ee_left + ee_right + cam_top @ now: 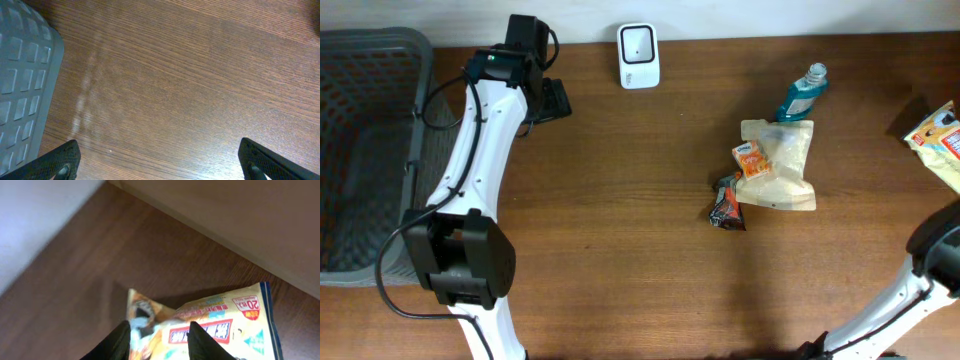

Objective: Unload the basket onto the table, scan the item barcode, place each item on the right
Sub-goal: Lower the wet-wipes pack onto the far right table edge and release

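Snack packet (225, 325), yellow with a blue edge, lies flat on the wooden table (620, 230) directly under the right gripper (160, 328); you find it in the overhead view at the table's right edge (938, 135). Note that the two dark fingers (120, 340) stand apart over the packet's printed face, and you cannot tell whether they touch it. On the left side, check the left gripper (160, 162): its fingers are spread fully wide above bare wood with nothing between them, just beside the grey basket (25, 75). Further out, toward mid-table, you see a dark wrapper (727, 205), a pale pouch (782, 175) with a small orange packet (752, 158) on it, and a teal bottle (803, 93) lying beyond them. At the far edge stands the white scanner (638, 55).
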Action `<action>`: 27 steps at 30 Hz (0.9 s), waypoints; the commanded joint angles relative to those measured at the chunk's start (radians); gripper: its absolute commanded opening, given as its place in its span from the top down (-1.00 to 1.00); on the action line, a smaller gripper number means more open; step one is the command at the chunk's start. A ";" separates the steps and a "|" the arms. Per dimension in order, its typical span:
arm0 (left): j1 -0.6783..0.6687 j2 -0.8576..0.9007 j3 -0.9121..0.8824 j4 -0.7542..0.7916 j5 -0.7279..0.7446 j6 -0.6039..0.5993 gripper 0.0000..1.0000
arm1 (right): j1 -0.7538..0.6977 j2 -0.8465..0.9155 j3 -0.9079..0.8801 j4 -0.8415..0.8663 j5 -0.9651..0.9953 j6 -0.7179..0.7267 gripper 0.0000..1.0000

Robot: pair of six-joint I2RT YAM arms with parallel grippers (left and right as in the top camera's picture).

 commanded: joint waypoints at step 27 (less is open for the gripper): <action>-0.004 0.016 -0.006 -0.002 -0.003 -0.013 -0.98 | -0.014 -0.092 -0.005 -0.230 0.109 0.030 0.15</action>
